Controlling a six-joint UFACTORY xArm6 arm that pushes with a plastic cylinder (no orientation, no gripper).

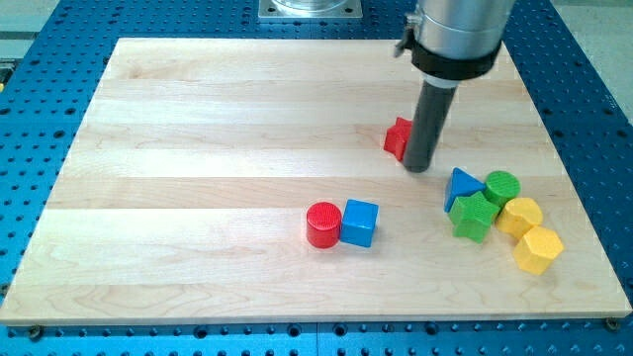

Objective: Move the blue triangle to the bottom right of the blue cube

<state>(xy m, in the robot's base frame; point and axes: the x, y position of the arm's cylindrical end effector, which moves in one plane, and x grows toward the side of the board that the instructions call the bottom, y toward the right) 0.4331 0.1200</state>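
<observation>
The blue triangle (460, 186) lies at the view's right, touching the green star (474, 216) below it and next to the green cylinder (501, 187). The blue cube (359, 222) sits near the middle bottom, touching a red cylinder (322, 224) on its left. My tip (419, 164) rests on the board up and left of the blue triangle, a short gap away, and right beside a red block (398, 137) that the rod partly hides.
Two yellow blocks (520, 216) (538, 249) lie at the right end of the cluster, close to the board's right edge (584, 198). The wooden board sits on a blue perforated table (40, 119).
</observation>
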